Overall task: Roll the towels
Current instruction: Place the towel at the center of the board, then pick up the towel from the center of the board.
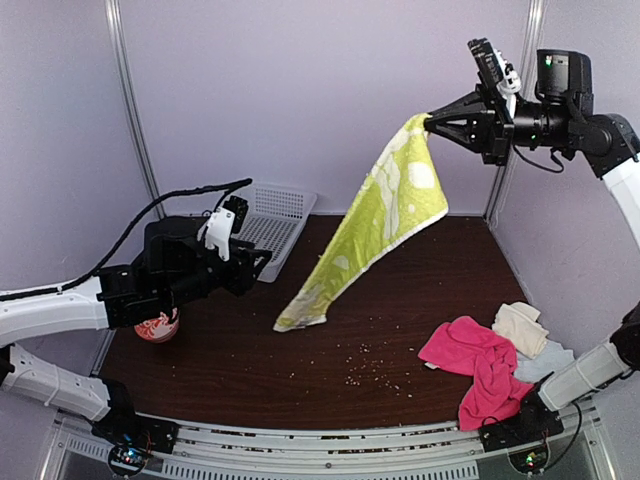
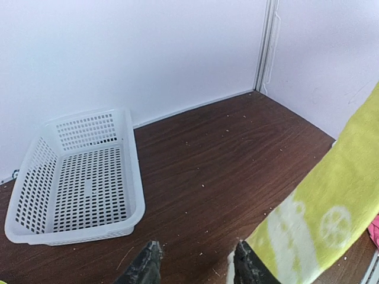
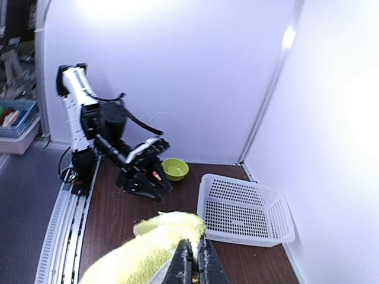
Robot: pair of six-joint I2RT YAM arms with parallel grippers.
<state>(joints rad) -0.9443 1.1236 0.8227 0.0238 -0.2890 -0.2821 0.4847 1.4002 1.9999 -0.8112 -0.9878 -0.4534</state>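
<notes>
A: Right claw (image 1: 432, 122)?
B: Pressed together on one corner of the lime-yellow towel (image 1: 390, 205). The cloth hangs below it, low end at the counter (image 1: 230, 370).
A: Left claw (image 1: 262, 262)?
B: Part spread, empty. Towel just to its right, basket (image 1: 275, 215) ahead-left.

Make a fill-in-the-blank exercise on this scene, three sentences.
The right gripper is shut on the lime-yellow towel, while the left gripper holds ____. The white basket stands on the ____ arm's side of the table. The largest crumpled towel lying there is coloured ____.
Missing: nothing; left; pink.
</notes>
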